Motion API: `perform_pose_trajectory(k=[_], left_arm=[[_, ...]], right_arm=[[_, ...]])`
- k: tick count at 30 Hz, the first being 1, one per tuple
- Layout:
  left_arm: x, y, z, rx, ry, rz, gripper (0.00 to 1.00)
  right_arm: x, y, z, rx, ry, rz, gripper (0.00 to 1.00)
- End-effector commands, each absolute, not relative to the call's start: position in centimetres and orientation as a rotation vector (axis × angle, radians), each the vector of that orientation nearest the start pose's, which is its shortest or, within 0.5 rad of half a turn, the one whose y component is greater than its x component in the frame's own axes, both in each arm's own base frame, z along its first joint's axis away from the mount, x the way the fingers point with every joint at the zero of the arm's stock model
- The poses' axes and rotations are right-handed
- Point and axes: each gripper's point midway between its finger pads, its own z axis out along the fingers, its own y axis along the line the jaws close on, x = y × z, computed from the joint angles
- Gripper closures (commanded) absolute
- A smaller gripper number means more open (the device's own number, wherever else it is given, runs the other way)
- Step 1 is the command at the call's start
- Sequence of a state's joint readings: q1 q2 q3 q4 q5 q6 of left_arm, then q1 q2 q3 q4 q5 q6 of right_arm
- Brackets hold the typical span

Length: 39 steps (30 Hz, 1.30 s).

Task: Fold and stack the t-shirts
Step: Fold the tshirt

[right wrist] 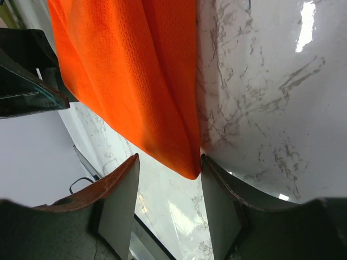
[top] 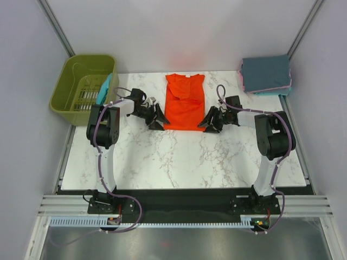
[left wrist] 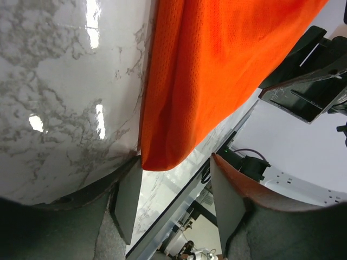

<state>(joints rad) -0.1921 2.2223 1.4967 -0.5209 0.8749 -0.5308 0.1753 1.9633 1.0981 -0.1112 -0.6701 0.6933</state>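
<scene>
Top external view: orange-red t-shirt (top: 184, 103) lies flat at the far middle of the marble table (top: 179, 157), folded narrow lengthwise, collar away from you. The collar is too small to read any label. Left gripper (top: 155, 118) sits at the shirt's near left corner, right gripper (top: 210, 121) at its near right corner. Wrist views: both pairs of fingers are spread wide, a hem corner lying between each pair, nothing pinched. You have bare marble on the near side of the shirt. Folded stack (top: 265, 75), slate-blue on top with pink and teal edges below, fills the far right corner. Olive-green basket (top: 82, 81) stands at the far left corner, teal cloth (top: 104, 88) draped over its rim.
</scene>
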Motion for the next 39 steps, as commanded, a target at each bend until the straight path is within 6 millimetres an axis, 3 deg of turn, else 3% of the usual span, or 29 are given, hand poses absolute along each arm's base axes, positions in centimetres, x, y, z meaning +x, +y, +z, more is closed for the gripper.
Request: perform_pose_trajectory(k=[1,5,9,11,15,16,17,22,26,28,29,30,34,39], left_arm=[[39.2,-23.2,2.6,-0.278,2.827,-1.408,0.41],[39.3,-23.2,2.5,-0.297,2.825,-1.418,0.5],[39.3,-23.3,2.2,-0.297,2.827,-1.408,0.61],[39.3,-23.4,2.3,-0.294,2.824,-1.415,0.72],[39.0,-23.6,2.8,-0.283,2.815,-1.419,0.82],[39.0,-23.5,3.0,-0.284,2.814,-1.415,0.95],[38.9,-23.6,3.3,-0.28,2.81,-1.414,0.98],[37.6,-23.4,6.3,-0.238,2.769,-1.416,0.98],[36.8,-23.4,10.7,-0.159,2.68,-1.419,0.98],[36.1,-23.3,11.4,-0.15,2.669,-1.419,0.98],[35.9,-23.2,11.8,-0.145,2.662,-1.419,0.98],[35.6,-23.2,13.1,-0.123,2.634,-1.418,0.98],[33.7,-22.9,14.9,-0.093,2.599,-1.419,0.98],[32.9,-22.7,18.0,-0.033,2.519,-1.416,0.98]], right_arm=[[38.5,20.0,2.8,0.395,2.617,1.156,0.43],[38.6,20.0,2.6,0.389,2.618,1.146,0.45],[39.0,20.2,2.6,0.368,2.603,1.154,0.64],[39.3,20.2,2.7,0.368,2.594,1.15,0.76],[39.5,20.2,3.4,0.345,2.573,1.149,0.92],[39.6,20.1,3.7,0.342,2.565,1.15,0.95],[39.8,20.2,4.6,0.329,2.545,1.152,0.97],[39.1,19.9,7.4,0.29,2.501,1.154,1.0],[37.7,19.6,10.7,0.238,2.451,1.15,1.0],[36.6,19.3,11.2,0.226,2.458,1.136,1.0],[36.3,19.2,12.5,0.209,2.432,1.136,1.0],[35.9,19.2,13.0,0.197,2.427,1.134,1.0],[34.3,18.6,15.3,0.159,2.402,1.112,1.0],[33.6,18.4,17.8,0.113,2.341,1.101,1.0]])
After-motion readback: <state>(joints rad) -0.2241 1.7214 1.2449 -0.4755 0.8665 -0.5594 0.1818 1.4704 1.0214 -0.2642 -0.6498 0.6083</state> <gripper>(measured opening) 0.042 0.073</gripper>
